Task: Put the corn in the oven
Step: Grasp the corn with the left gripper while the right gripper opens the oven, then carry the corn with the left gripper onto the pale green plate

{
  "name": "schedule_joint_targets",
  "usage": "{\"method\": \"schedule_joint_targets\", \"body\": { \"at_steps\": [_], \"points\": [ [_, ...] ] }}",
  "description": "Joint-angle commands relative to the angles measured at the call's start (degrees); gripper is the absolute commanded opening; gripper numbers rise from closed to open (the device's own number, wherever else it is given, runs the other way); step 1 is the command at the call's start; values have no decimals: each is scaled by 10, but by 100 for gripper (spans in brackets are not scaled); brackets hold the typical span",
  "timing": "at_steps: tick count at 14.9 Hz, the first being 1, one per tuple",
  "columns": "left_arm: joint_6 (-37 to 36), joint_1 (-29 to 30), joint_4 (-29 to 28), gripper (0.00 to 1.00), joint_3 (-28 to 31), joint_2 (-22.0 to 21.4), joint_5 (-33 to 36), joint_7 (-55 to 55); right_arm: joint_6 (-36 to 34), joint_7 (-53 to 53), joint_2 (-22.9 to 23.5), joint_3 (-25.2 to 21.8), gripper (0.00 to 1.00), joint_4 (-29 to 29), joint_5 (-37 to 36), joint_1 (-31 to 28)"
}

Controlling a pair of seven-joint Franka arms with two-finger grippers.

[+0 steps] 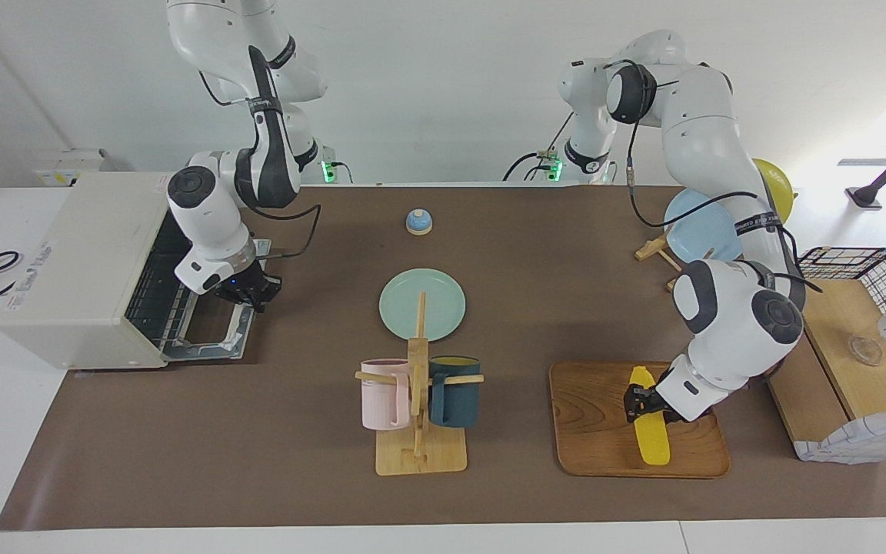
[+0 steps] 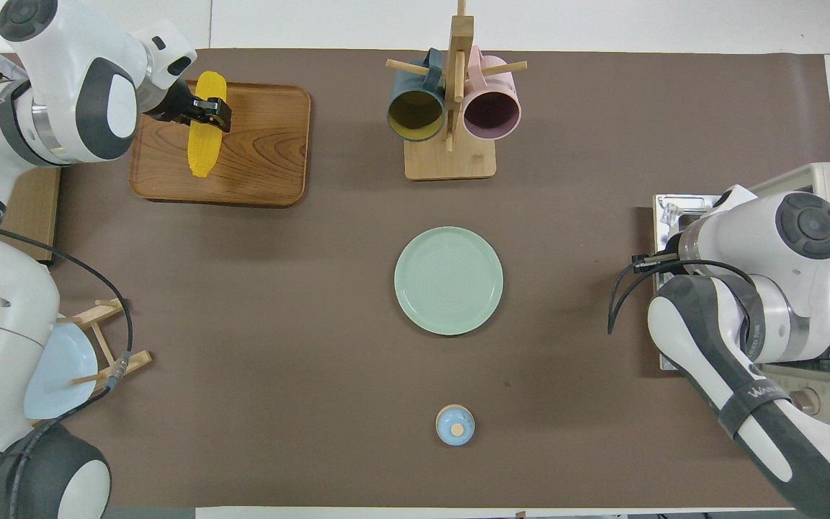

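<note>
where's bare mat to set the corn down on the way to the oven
Bare mat lies between the green plate and the oven door, and between plate and wooden tray. Crowded: the mug rack by the plate.

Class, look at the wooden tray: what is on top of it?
On the wooden tray lies the corn, with the left gripper shut on it. The gripper and arm cover part of the cob and of the tray, so anything beneath them stays unseen.

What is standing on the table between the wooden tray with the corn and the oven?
In the facing view, between the wooden tray and the oven stands the mug rack with a pink mug and a dark blue mug; the green plate lies just behind it.
</note>
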Motion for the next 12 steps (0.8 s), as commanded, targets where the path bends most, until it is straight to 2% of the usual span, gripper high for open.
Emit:
{"method": "schedule_joint_targets", "body": {
  "at_steps": [1, 3, 7, 9, 10, 11, 12],
  "points": [
    [-28, -23, -66, 0, 5, -88, -8, -63, 11, 13, 7, -6, 0, -8, 16, 7],
    [-47, -29, -121, 0, 0, -150, -10, -69, 8, 12, 7, -6, 0, -8, 39, 10],
    [-58, -87, -252, 0, 0, -277, -22, -132, -3, 20, 13, -6, 0, 15, 40, 33],
    [-52, -133, -293, 0, 0, -307, -22, -184, -33, 25, 14, -6, 0, 40, 41, 42],
    [-41, -157, -310, 0, 0, -315, -22, -212, -47, 30, 14, -7, 3, 50, 41, 43],
    [-18, -183, -331, 0, 0, -325, -22, -247, -53, 35, 13, -7, 15, 55, 41, 42],
    [16, -213, -364, 0, 0, -337, -22, -282, -53, 36, 12, -7, 35, 57, 41, 43]
  ]
}}
